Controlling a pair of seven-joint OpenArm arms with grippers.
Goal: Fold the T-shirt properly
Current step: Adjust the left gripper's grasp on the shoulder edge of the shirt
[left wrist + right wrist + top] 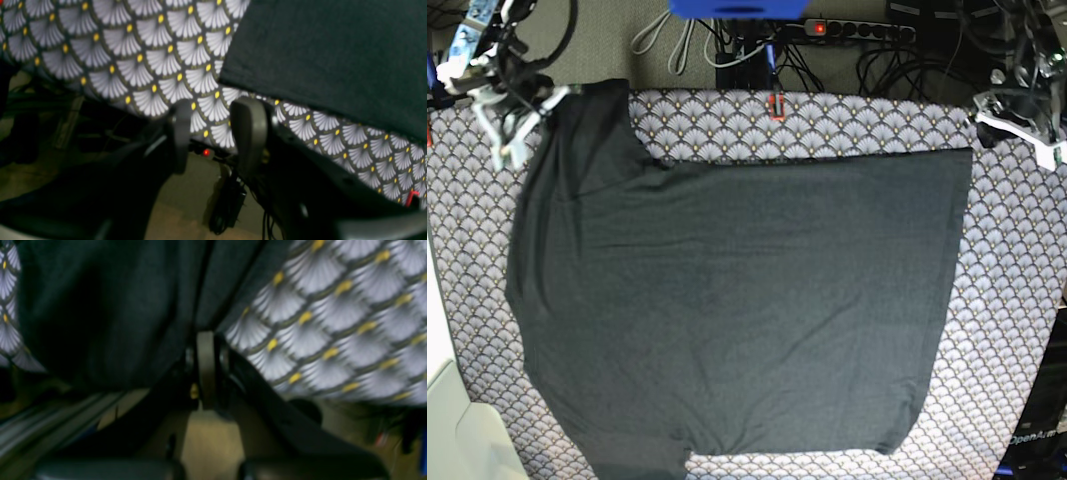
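The dark charcoal T-shirt [737, 300] lies spread flat, plain side up, on a fan-patterned tablecloth [1007, 300]. My right gripper [555, 100] is at the shirt's far left corner. In the right wrist view its fingers [206, 336] are pressed together with a fold of the dark fabric [110, 313] running into them. My left gripper [989, 128] is just beyond the shirt's far right corner. In the left wrist view it [215, 110] is open and empty, with the shirt's corner [320, 56] slightly ahead and to the right, not touching.
The table's far edge is right by both grippers. Behind it are cables, a power strip [857, 28] and a blue object [737, 8]. A red clip [776, 105] holds the cloth at the far edge. A white object [457, 430] sits at the near left.
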